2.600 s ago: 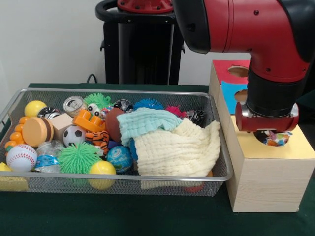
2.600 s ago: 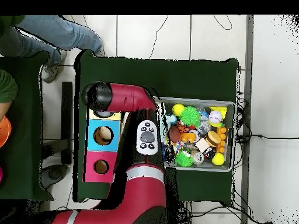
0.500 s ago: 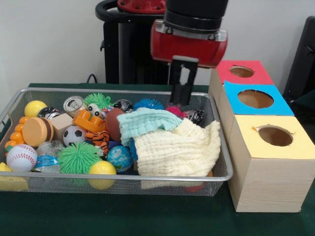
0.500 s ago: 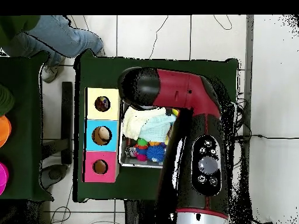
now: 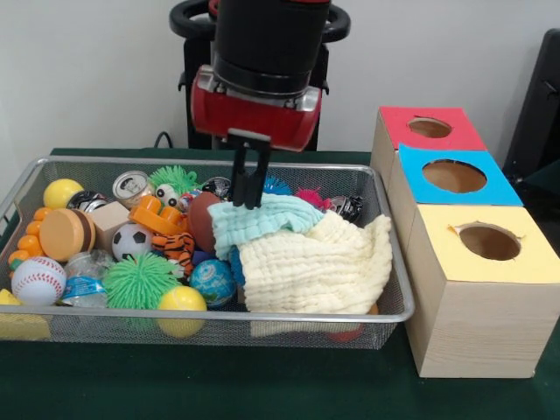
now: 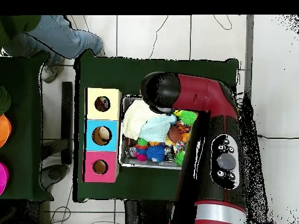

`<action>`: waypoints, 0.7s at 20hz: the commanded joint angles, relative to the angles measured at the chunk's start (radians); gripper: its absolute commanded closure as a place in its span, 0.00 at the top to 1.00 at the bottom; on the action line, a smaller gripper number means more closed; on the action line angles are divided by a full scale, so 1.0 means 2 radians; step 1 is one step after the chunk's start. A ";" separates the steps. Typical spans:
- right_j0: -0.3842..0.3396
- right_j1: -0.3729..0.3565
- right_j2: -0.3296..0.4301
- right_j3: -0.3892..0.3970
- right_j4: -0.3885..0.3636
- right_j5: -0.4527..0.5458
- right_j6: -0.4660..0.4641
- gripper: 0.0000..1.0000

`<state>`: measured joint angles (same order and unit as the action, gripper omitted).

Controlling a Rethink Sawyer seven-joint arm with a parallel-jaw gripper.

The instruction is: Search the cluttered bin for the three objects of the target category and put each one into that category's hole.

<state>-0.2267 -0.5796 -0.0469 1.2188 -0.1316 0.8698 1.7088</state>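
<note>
The wire mesh bin (image 5: 219,317) holds the pale teal cloth (image 5: 262,219), which lies on the larger cream cloth (image 5: 315,262) at the bin's right end. My gripper (image 5: 248,197) hangs over the teal cloth's upper left edge, its tips above the fabric and the fingers closed; it holds nothing. The round hole in the yellow top (image 5: 489,241) of the wooden box is to the right of the bin. In the overhead view the arm covers much of the bin (image 6: 121,131); the teal cloth (image 6: 155,128), the cream cloth (image 6: 135,115) and the yellow-topped hole (image 6: 102,104) show. The white dotted cloth is out of view.
The blue-topped hole (image 5: 454,176) and the red-topped hole (image 5: 430,128) lie behind the yellow one. The bin's left half holds a baseball (image 5: 38,280), a green spiky ball (image 5: 140,280), a small soccer ball (image 5: 133,241) and other toys. A person's legs (image 6: 58,35) show at the overhead view's top left.
My gripper left the yellow-topped hole, crossed to the bin and rose above the teal cloth's edge. The dotted cloth that it held at the hole no longer shows.
</note>
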 commanded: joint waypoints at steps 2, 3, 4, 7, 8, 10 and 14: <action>-0.023 0.028 0.068 0.015 -0.031 0.043 -0.101 0.00; -0.024 0.029 0.070 0.011 -0.032 0.048 -0.102 0.00; -0.023 0.031 0.071 0.004 -0.033 0.055 -0.099 0.00; -0.019 0.040 0.071 -0.020 -0.041 0.073 -0.092 1.00; -0.018 0.041 0.072 -0.023 -0.041 0.073 -0.091 1.00; -0.019 0.042 0.073 -0.025 -0.041 0.072 -0.091 1.00; -0.024 0.039 0.079 -0.017 -0.041 0.062 -0.093 1.00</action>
<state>-0.2576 -0.5306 0.0045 1.1807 -0.1630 0.8762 1.7086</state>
